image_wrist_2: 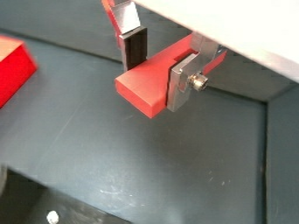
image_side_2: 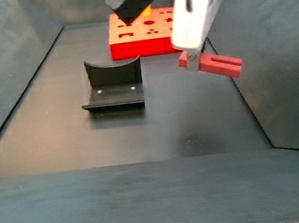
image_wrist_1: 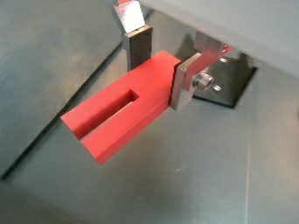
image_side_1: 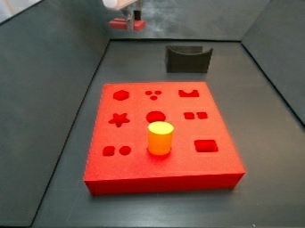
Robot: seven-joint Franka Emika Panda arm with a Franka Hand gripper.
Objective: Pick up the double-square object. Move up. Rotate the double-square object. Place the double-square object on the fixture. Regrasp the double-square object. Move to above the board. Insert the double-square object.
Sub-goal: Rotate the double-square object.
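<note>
- Red double-square object [image_wrist_1: 117, 118] sits clamped between the gripper [image_wrist_1: 162, 70] fingers; in both wrist views one end is pinched and the rest juts free past the fingertips, with a long slot showing along its upper face [image_wrist_2: 149, 85].
- Silver finger plate [image_wrist_1: 184, 83] presses flat on one side of the piece; the dark-padded finger [image_wrist_1: 139, 48] bears on the opposite side. Jaws are closed down to the width of the block, nothing else between them.
- In a side view the gripper [image_side_2: 189, 34] hangs in the air above the dark floor, and the double-square object [image_side_2: 215, 64] sticks out from it toward 4 o'clock, tilted slightly downward, clear of the floor.
- Fixture [image_side_2: 112, 85] stands on the floor at about 9 o'clock from the held piece, apart from it, its U-notch facing up.
- Board [image_side_2: 144, 32] lies behind the gripper at roughly 11 o'clock in that view.
- In a side view from the far end, the board [image_side_1: 107, 169] fills the near floor with a yellow-orange cylinder [image_side_1: 160, 139] upright in one of its holes; fixture [image_side_1: 187, 59] lies beyond at 12 o'clock; gripper [image_side_1: 127, 20] is small at 11 o'clock, its grip too small to read there.
</note>
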